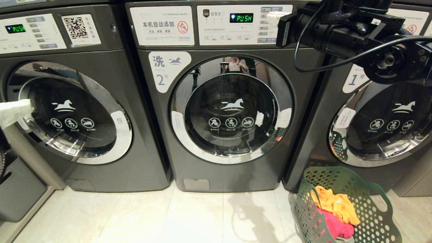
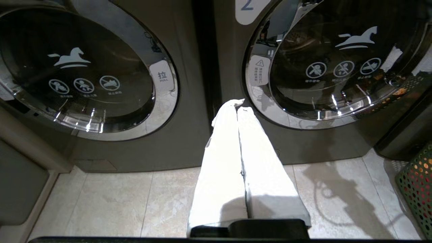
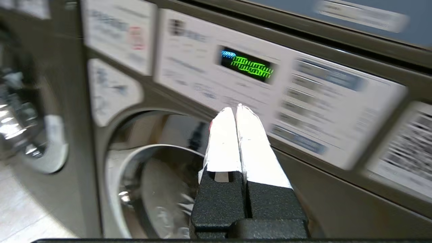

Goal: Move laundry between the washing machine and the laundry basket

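Observation:
The washing machine (image 1: 233, 111), labelled 2, stands in the middle with its round glass door shut. The green laundry basket (image 1: 374, 222) sits on the floor to its lower right. It holds laundry: an orange-yellow garment (image 1: 335, 202) lying on a pink-red one (image 1: 334, 224). My left gripper (image 2: 236, 103), white-wrapped and shut on nothing, hangs low at the left (image 1: 28, 104), aimed at the seam between the unnumbered machine and machine 2. My right gripper (image 3: 234, 109) is also shut and empty, raised before a machine's control panel (image 3: 270, 87) with a green display. Its black arm (image 1: 337, 33) crosses the top right.
An unnumbered grey machine (image 1: 67, 111) stands at the left and machine 1 (image 1: 388, 121) at the right, both with doors shut. A grey box (image 1: 20, 192) sits at the lower left. Pale tiled floor (image 1: 202, 216) lies in front of the machines.

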Controlling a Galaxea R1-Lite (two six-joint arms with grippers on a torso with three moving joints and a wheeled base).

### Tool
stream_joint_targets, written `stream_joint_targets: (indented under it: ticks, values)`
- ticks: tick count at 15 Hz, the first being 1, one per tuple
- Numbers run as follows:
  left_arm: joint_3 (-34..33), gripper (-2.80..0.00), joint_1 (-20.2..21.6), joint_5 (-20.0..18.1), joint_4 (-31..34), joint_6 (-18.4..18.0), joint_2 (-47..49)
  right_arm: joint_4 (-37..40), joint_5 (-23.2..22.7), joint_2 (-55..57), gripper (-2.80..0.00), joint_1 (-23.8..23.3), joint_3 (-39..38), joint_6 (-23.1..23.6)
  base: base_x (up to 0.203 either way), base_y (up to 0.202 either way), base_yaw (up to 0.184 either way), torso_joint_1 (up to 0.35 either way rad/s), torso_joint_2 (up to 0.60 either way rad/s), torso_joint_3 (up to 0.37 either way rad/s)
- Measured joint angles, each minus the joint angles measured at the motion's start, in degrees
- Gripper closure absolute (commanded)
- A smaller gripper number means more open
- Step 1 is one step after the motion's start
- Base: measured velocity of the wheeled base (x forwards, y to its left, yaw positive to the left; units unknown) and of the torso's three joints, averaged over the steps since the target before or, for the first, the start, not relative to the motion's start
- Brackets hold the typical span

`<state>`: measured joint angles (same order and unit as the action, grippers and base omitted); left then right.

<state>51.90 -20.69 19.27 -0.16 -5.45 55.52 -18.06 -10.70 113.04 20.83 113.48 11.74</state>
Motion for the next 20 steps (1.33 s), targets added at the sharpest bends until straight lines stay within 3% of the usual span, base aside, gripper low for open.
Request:
stream_joint_targets:
  ticks: [5, 16, 20]
  values:
    - [-1.2, 0.0, 0.0, 0.0, 0.3, -0.3, -1.8, -0.1, 1.4, -0.6, 0.0, -0.5, 0.0, 0.0, 0.0, 0.0, 0.0, -0.002, 0.0, -0.021]
    - [-3.8, 0.0, 0.0, 0.0, 0.5, -0.4, -3.8, -1.6, 1.4, -0.6, 0.0, -1.4, 0.0, 0.3, 0.0, 0.0, 0.0, 0.004, 0.0, -0.183]
    - [-4.8, 0.0, -0.1, -1.7, 0.0, -0.4, -4.3, -1.6, 1.3, -1.2, 0.0, -1.9, 0.0, 1.1, 0.0, 0.0, 0.0, 0.0, 0.0, -0.035]
